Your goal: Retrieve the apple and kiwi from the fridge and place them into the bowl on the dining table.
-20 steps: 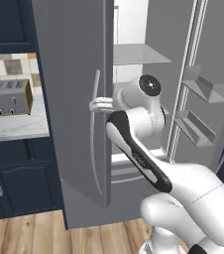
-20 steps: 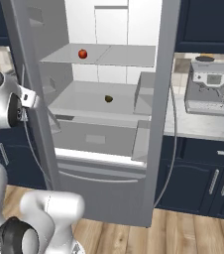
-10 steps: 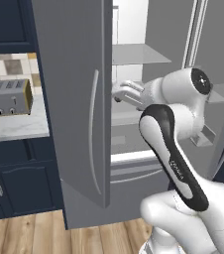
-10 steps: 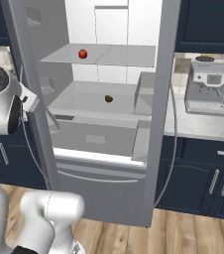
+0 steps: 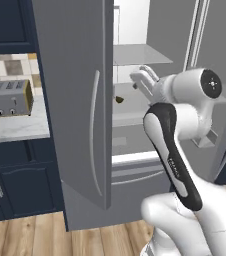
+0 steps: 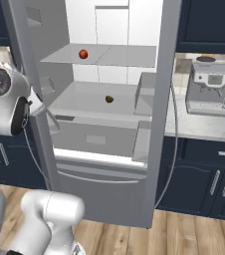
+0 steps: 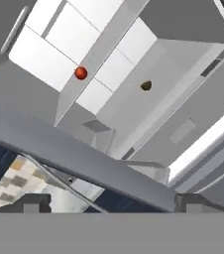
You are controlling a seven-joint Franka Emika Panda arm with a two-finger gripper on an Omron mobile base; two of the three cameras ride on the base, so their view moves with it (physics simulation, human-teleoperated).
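Over on the left of the fridge (image 5: 85, 115), a silver toaster (image 5: 7, 98) sits on the marble surface (image 5: 15, 131), and the fridge's left door stands swung wide. Just right of that door's edge, the gripper (image 5: 144, 80) is up at the mouth of the fridge, its pale fingers (image 5: 150, 74) spread wide apart with nothing between them. The kiwi (image 5: 119, 99) peeks out by the door edge, lower than the fingers and deeper inside the fridge.

From the right base view the layout is clearer: the apple (image 6: 83, 54) rests on the upper glass shelf (image 6: 109, 55), left of the fridge's centre, and the kiwi lies on the shelf below, a little right of the apple. Neither fruit is touched. Right of the fridge, an espresso machine (image 6: 211, 92) stands on its surface.

The key relation: both fruits lie ahead of the open fingers, inside the fridge. In the hand view the apple appears well above the fingers, so the reach, I'd judge, goes forward into the upper shelf first.
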